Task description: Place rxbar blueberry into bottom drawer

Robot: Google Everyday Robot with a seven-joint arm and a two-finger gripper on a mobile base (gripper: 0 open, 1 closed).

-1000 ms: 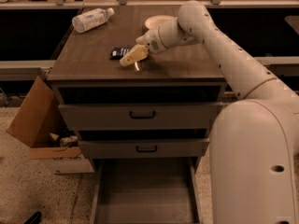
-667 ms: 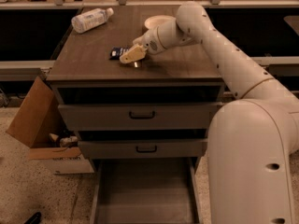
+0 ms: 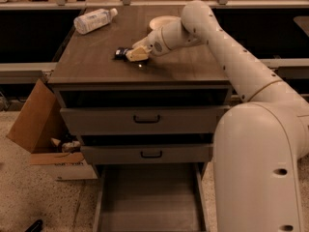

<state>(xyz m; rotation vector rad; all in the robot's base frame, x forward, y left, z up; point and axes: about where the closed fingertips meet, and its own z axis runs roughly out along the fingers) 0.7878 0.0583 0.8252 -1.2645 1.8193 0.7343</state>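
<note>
My hand [image 3: 136, 54] sits at the rxbar blueberry [image 3: 120, 53] on the worktop [image 3: 96, 67]; I cannot tell its grip. The bottom drawer [image 3: 149, 204] stands open.

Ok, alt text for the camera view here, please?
A white robot arm reaches over a cabinet top, its claw at a small dark blue snack bar lying there. The bottom drawer stands pulled out below; a plastic bottle lies at the back left.
</note>
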